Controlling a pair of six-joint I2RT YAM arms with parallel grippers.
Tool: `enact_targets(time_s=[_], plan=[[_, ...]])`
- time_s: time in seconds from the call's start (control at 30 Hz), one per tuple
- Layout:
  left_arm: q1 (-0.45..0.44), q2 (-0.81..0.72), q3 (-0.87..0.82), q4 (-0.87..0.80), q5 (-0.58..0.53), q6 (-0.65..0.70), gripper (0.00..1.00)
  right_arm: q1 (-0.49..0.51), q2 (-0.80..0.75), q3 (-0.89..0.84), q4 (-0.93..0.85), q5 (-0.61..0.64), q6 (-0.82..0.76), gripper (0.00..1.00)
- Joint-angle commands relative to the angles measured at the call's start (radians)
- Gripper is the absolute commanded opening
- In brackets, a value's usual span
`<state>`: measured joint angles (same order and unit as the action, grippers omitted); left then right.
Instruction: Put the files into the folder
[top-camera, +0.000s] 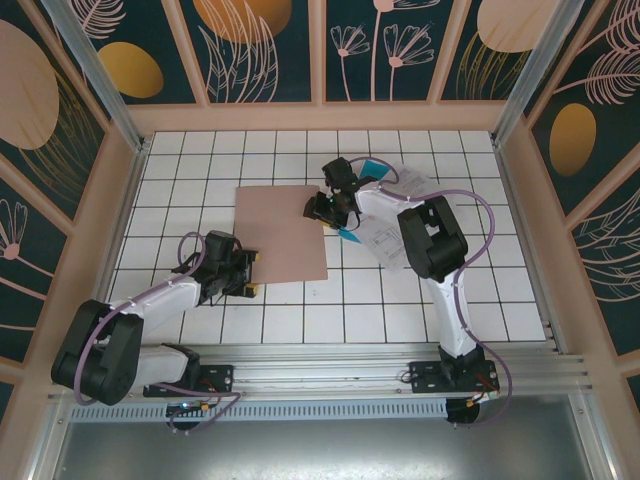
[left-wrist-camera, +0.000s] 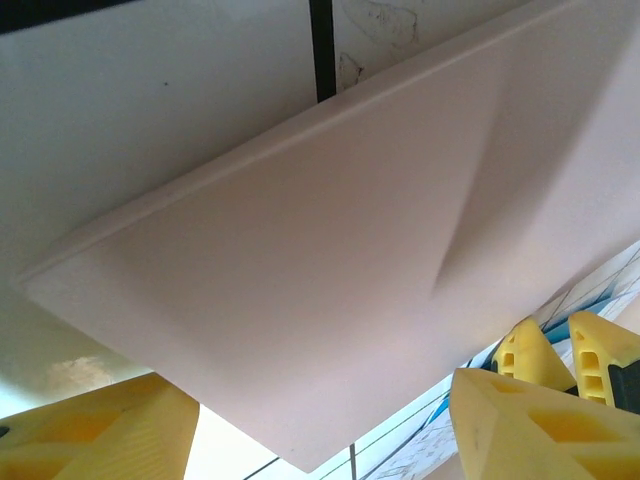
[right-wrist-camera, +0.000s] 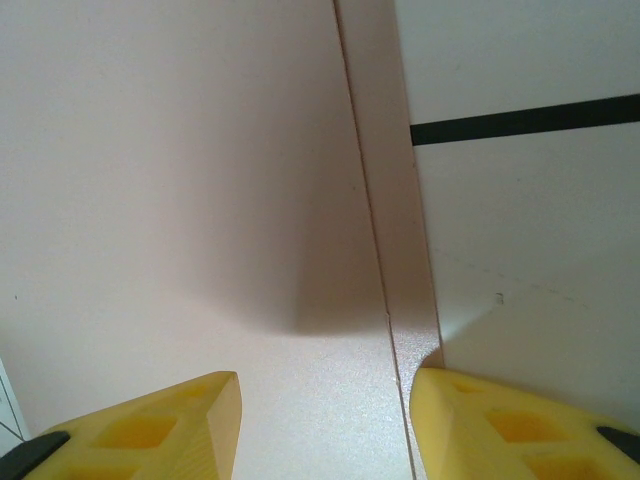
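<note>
Yellow fingertips (left-wrist-camera: 100, 435) of left gripper (top-camera: 250, 274): nearest the lens in the left wrist view. They stood wide apart and clamped nothing, with one corner of the folder (top-camera: 280, 232) lying in the gap between them. In the top view the gripper sat at the folder's 7 o'clock, by its left edge; touching or just beside could not be told

Folder: plain pinkish-brown card, flat and closed on the white tiled table (top-camera: 480, 300), near the table's middle

Right gripper (top-camera: 315, 207): at the folder's 2 o'clock, over its right edge. In the right wrist view its pads were parted to a middling gap and held nothing, straddling the line where the top leaf ended and a strip of the under leaf showed

Files (top-camera: 385, 238): white printed sheets with a teal sheet, at the folder's 3 o'clock, partly under the right arm, all outside the folder

Step, as judged: opening the cover, no sheet filed yet. The next move likely calls for pinching the top leaf alone at that edge and lifting it while the left gripper steadies the folder

Writing: no brand or label seen; the print on the files was too small to read
</note>
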<state>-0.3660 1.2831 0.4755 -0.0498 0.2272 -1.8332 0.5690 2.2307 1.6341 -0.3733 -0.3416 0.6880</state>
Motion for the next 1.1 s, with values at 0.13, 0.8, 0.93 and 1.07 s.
enact_targets(time_s=[0.13,0.8,0.93,1.07], plan=[[-0.002,0.021,0.001,-0.011,-0.009,0.011,0.7,-0.003,0.044,-0.056,-0.086,0.012,0.015,0.51],[-0.003,0.025,-0.012,0.095,-0.003,0.014,0.41,-0.008,0.061,-0.061,-0.065,-0.03,0.02,0.51],[-0.002,0.024,-0.011,0.105,-0.004,0.019,0.4,-0.008,0.057,-0.07,-0.059,-0.034,0.02,0.51],[-0.002,0.014,-0.023,0.132,0.0,0.012,0.38,-0.009,0.051,-0.076,-0.047,-0.042,0.021,0.52]])
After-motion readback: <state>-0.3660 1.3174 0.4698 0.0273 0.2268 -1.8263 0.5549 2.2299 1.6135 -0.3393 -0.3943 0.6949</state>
